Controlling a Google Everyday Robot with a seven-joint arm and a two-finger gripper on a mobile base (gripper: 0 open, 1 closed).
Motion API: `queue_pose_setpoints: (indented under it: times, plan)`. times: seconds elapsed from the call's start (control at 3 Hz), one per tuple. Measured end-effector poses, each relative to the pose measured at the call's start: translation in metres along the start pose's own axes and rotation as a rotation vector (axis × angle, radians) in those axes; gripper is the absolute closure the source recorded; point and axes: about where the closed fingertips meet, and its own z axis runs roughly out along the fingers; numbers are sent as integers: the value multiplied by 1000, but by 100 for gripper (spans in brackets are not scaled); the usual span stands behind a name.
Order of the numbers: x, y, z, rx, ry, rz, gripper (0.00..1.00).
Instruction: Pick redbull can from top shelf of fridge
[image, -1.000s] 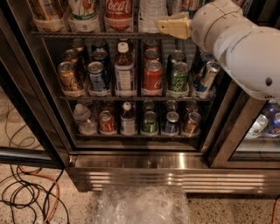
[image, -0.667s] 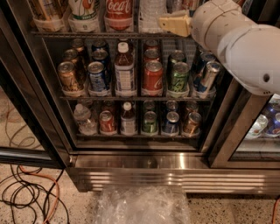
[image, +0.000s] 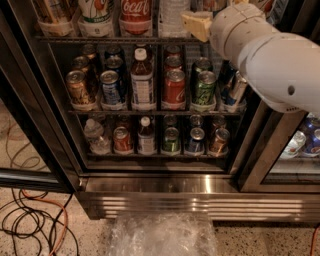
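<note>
top shelf (image: 115, 39): gripper (image: 196, 25) at its right front

Speckled floor (image: 265, 242) w/ cables (image: 22, 222) at L, crinkled plastic sheet (image: 160, 235) ctr

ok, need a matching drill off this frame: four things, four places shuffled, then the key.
Things:
1 gripper
2 cola bottle
3 green can
4 cables

Places:
A on the floor, left of the fridge
B middle rack, just right of the red can
C standing on the top shelf
D in the air at the top shelf's front, right side

Pairs: 1-D, 2-C, 3-B, 4-A
</note>
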Motion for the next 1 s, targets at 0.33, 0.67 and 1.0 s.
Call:
queue_pose_setpoints:
  times: [0.33, 0.67, 1.0]
  plan:
    - [3, 5, 2, -7, 5, 0, 25]
    - [5, 4, 1, -7, 9, -6, 18]
    - [5, 3, 3, -6, 13, -11, 12]
